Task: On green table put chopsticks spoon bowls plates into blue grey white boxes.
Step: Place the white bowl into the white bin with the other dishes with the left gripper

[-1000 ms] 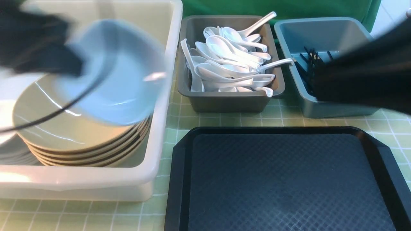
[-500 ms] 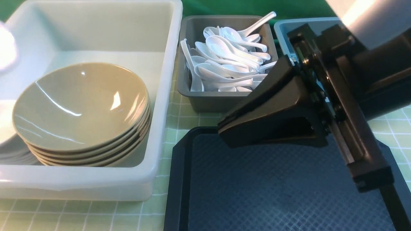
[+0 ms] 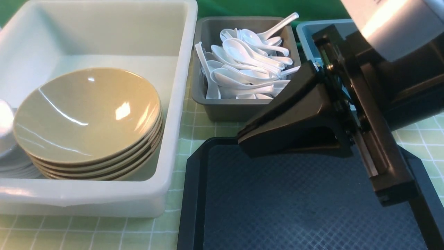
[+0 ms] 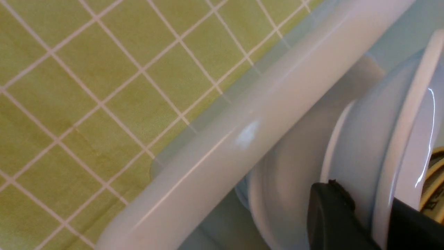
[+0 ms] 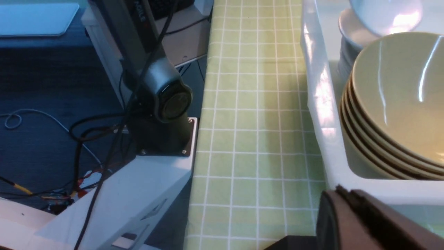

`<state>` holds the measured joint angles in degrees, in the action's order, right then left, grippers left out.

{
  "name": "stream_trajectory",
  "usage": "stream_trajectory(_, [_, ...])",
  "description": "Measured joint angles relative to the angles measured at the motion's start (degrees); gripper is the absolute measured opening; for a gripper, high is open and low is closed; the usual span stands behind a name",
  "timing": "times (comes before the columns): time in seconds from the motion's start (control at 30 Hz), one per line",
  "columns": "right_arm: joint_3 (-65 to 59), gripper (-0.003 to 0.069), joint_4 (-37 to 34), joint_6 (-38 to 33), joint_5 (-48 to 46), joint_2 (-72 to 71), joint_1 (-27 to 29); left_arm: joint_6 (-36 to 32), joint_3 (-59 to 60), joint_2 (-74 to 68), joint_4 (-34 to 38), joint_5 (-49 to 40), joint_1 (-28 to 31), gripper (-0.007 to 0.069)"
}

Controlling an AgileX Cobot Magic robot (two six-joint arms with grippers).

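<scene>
Glossy tan bowls (image 3: 86, 114), smooth plastic white box (image 3: 104, 198)

White tub (image 3: 176, 104) fills upper left of frame, on green table (image 3: 83, 232). Tan bowls (image 3: 90, 118) stacked inside, white plates (image 3: 17, 161) piled at far left. Spoons (image 3: 242, 62) heaped in grey box (image 3: 242, 113), top center. My right gripper (image 3: 242, 137), shut, hangs over black tray (image 3: 305, 208), lower right, partly hiding blue box (image 3: 326, 26).

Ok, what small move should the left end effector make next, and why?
Probably lower the white dish a little, then release it: the left end effector pinches its rim, and it hangs tilted over the white dishes beside the tan bowls.
</scene>
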<state>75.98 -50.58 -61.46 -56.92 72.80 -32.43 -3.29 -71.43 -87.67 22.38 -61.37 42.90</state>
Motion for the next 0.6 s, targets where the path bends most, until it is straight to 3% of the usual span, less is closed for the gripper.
stream_trajectory(0.17, [0.0, 0.0021, 0.91, 0.0, 1.15, 0.32, 0.0, 1.48, 2.84, -2.57, -3.2, 2.66, -1.95, 0.0014])
stream_trajectory(0.6, [0.0, 0.0025, 1.07, 0.0, 1.36, 0.43, 0.0, 1.73, 3.96, -5.74, -2.53, 4.09, -2.38, 0.0016])
